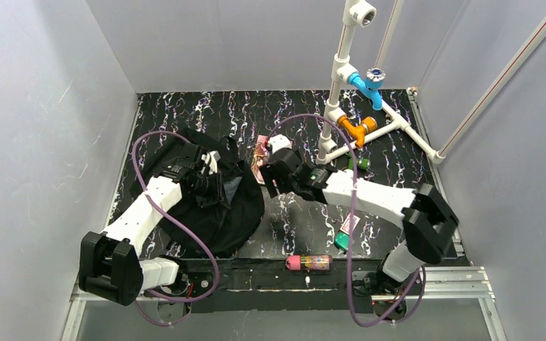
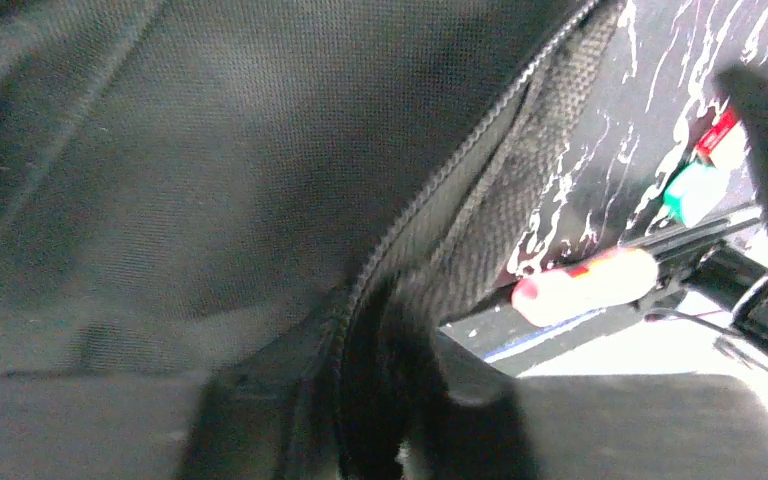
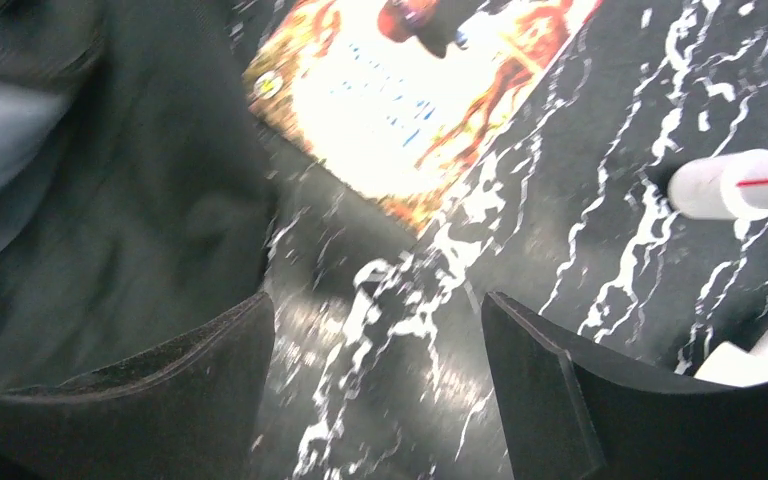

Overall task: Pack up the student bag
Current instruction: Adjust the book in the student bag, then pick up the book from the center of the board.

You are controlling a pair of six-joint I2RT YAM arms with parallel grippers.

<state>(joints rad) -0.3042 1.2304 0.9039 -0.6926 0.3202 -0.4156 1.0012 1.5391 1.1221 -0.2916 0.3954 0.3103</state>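
- The student bag (image 1: 213,213) lay slumped on the desk (image 1: 306,227).
- The left pincer (image 1: 210,168) sat at the bag's zipper (image 2: 430,200); its grip could not be made out.
- The right pincer (image 3: 378,300), jaws apart and empty, hovered right of the bag near a book (image 3: 410,100); sagging fabric could block packing.

top external: fixed high above and behind the arm bases (image 1: 114,270), looks down and forward over the whole table (image 1: 306,220), from far off.
left wrist: sits very close against the student bag (image 2: 210,180), fabric and zipper filling most of the frame; looks past the bag's edge to the pink bottle, blurred.
right wrist: hangs low over the table, looks down between its own fingers (image 3: 560,400); book (image 3: 400,100) at the top edge, white pipe (image 3: 725,185) at right.
shared by top and left wrist: bag and bottle.
shared by top and right wrist: book, pipe, bag's edge.
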